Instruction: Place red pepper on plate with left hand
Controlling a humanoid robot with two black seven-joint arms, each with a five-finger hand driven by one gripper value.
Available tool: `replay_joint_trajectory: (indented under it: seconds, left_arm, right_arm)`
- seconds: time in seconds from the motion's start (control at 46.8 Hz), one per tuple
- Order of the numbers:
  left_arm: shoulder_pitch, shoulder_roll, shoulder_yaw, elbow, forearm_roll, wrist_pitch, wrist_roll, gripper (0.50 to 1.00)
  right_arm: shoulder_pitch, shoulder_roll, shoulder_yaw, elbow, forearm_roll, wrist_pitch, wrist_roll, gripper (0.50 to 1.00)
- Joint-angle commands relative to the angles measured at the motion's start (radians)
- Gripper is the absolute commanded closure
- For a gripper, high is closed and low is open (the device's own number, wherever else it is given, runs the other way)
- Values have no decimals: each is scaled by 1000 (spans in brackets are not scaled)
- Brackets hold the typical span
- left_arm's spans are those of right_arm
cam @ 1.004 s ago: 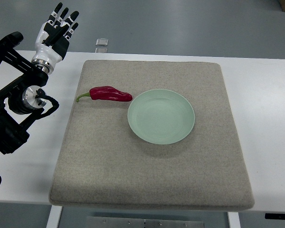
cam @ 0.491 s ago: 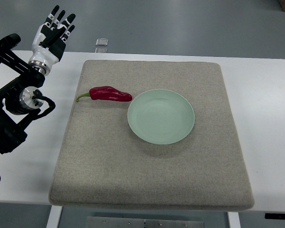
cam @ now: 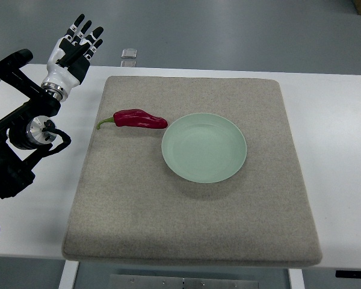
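A red pepper [cam: 138, 119] with a green stem lies on the grey mat [cam: 192, 241], just left of the pale green plate [cam: 204, 147] and nearly touching its rim. The plate is empty. My left hand [cam: 74, 49] is raised at the table's far left corner, fingers straight and spread, holding nothing. It is up and to the left of the pepper, well apart from it. Its black arm [cam: 15, 144] runs down the left edge. The right arm does not show.
The mat lies on a white table [cam: 331, 120]. A small clear object [cam: 129, 55] sits at the table's far edge, right of my left hand. Grey floor lies beyond the table.
My left hand has moved down a little. The pepper and plate have not moved.
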Motion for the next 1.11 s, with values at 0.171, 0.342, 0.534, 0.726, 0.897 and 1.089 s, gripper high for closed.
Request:
replay_joint_trajectory:
  seconds: [0.171,0.342,0.534,0.726,0.897,1.089]
  left_arm:
    - [-3,1,-1,-4,1,-8,0,501]
    - [-6,3,5,-9,16,-12,-2,504]
    - [-6,7,4,-8,90,-12,-3,504]
    - [4,29,-4,-24,140,-15,-9,504]
    - [-2,30,8,-24,147,-26,-5,504]
    - [-12,64,54,-24,281,-29,-2,506]
  right_arm:
    - [0,0,0,0,0,0,0,572]
    - [0,0,0,0,0,0,0,572]
    - [0,0,0,0,0,0,0,572]
    - [0,0,0,0,0,0,0,572]
    - [0,0,0,0,0,0,0,572]
    - [0,0,0,0,0,0,0,572]
